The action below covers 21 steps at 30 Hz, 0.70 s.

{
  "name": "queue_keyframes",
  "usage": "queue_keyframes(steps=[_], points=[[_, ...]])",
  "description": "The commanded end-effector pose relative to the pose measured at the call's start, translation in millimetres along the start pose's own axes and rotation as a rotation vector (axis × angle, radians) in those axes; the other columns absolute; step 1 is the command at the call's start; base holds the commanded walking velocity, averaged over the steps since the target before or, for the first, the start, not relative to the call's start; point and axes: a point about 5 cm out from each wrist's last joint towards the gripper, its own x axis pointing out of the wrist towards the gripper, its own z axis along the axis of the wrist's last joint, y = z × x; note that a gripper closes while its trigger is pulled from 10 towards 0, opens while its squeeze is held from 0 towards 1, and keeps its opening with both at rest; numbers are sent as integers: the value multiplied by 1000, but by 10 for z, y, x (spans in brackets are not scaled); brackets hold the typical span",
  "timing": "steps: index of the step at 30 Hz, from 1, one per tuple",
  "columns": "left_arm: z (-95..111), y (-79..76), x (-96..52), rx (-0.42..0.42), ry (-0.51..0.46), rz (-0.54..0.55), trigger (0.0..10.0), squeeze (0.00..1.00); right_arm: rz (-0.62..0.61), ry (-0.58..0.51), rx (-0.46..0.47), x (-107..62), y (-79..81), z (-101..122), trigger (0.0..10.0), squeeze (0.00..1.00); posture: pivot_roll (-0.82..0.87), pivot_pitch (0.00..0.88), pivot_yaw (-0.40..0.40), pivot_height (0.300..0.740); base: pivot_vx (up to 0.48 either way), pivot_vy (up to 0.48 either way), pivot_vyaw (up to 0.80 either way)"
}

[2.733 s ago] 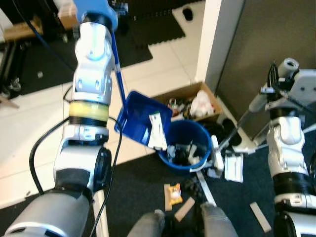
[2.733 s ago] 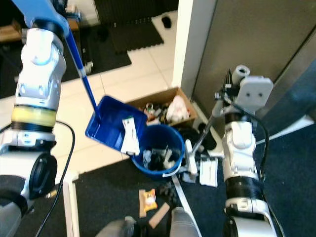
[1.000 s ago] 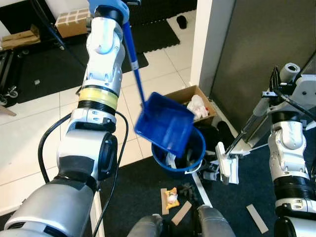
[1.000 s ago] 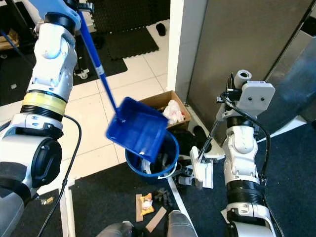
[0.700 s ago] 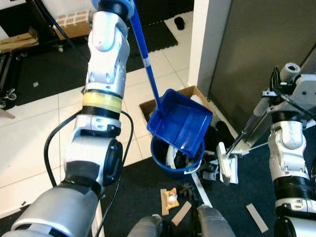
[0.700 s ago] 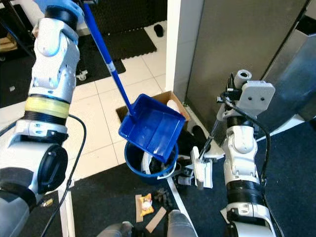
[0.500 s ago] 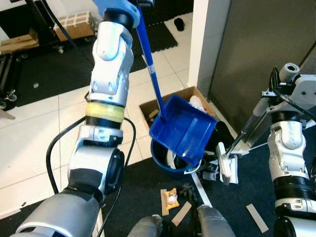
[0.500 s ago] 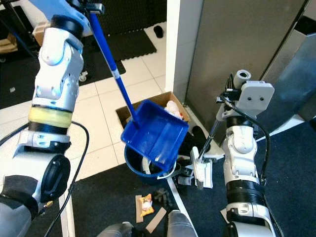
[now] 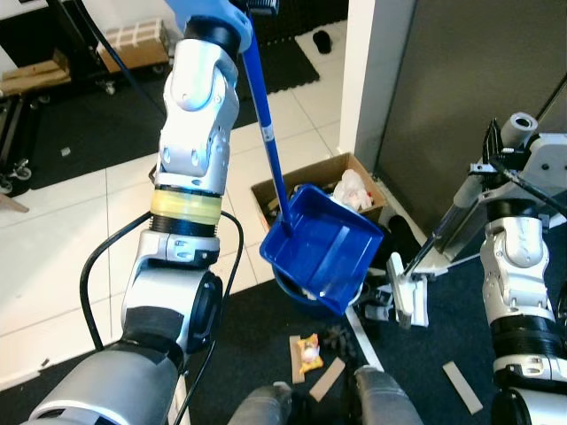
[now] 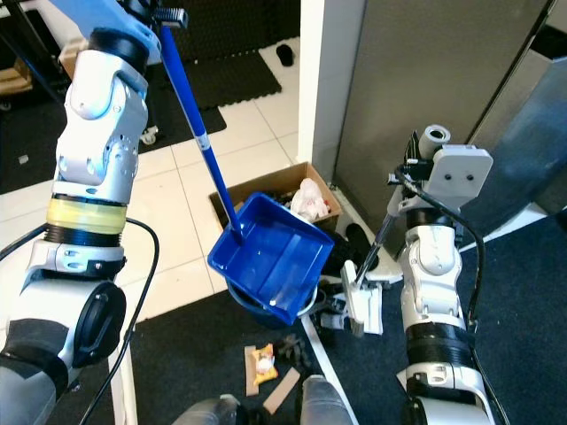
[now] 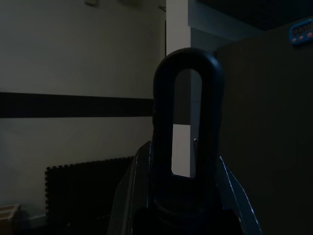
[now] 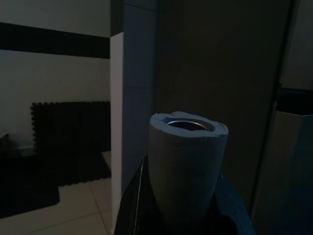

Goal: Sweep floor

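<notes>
Blue ribbed plastic, the dustpan (image 9: 323, 248) is hanging empty over the blue bucket (image 10: 301, 306), tipped flatter than half a second ago. Its handle is sitting clamped in the left gripper (image 11: 188, 205); the right gripper (image 12: 188, 196) is clasping the grey broom pole (image 12: 187, 161).

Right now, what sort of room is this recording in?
Probably a home's utility or hallway corner: white floor tiles, dark foam mats, and a cardboard box of rubbish by a white pillar. The dustpan hangs over a blue bucket.
</notes>
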Motion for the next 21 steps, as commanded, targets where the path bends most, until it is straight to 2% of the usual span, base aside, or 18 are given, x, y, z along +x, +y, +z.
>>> queue_keyframes(steps=[1,21], points=[[62,-14,-11,0,-27,0,10000,0,7,-41,12,30,27,77,10000,0,-66,68,67,740,-345,0,0],[76,-2,-18,10,-17,13,10000,0,9,-37,11,34,29,69,10000,0,-66,72,66,740,-329,0,0]])
